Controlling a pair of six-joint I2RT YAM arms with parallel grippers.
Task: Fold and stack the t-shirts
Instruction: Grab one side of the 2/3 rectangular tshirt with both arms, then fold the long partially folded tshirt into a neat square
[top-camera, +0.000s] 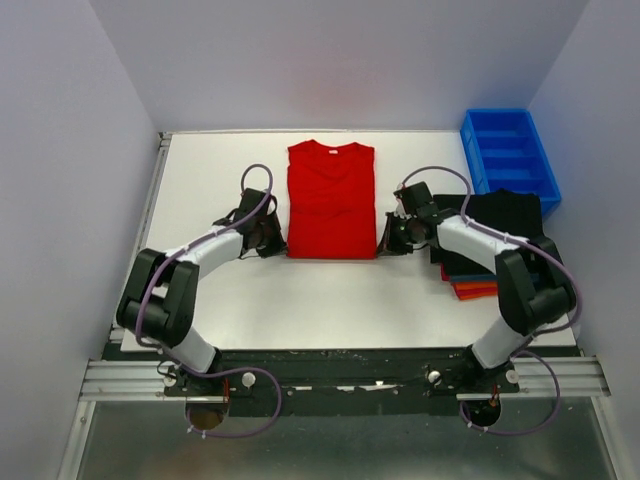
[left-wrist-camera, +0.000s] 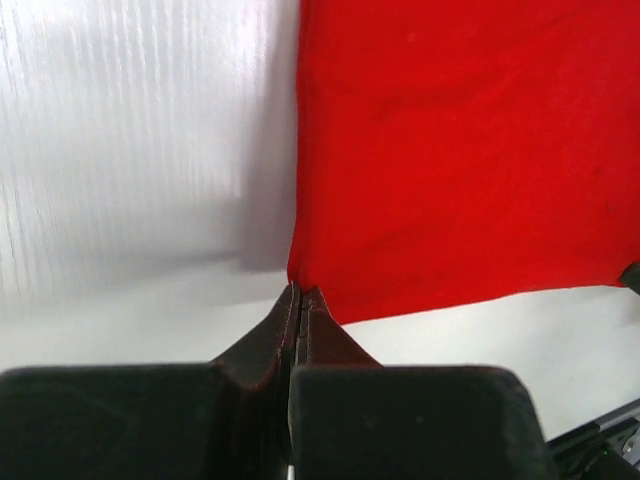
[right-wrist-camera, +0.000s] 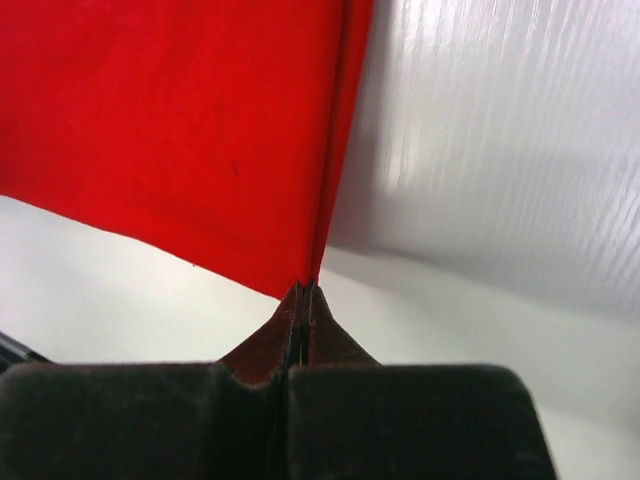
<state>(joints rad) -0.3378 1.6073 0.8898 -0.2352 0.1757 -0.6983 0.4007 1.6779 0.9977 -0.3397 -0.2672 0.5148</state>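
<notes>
- Top external view: the red t-shirt (top-camera: 331, 200) lies flat at upper centre of the white table (top-camera: 300, 300), collar toward the top of the frame.
- The left gripper (top-camera: 272, 238) is at its lower left corner, the right gripper (top-camera: 388, 238) at its lower right corner.
- Both wrist views show the jaws pressed together, pinching the cloth's corner.
- A stack of folded t-shirts (top-camera: 500, 215), black on top, sits at right, just below the blue bin (top-camera: 510, 155).

A blue bin (top-camera: 510, 152) (apparently compartmented) sits far right on the white table (top-camera: 220, 170).
</notes>
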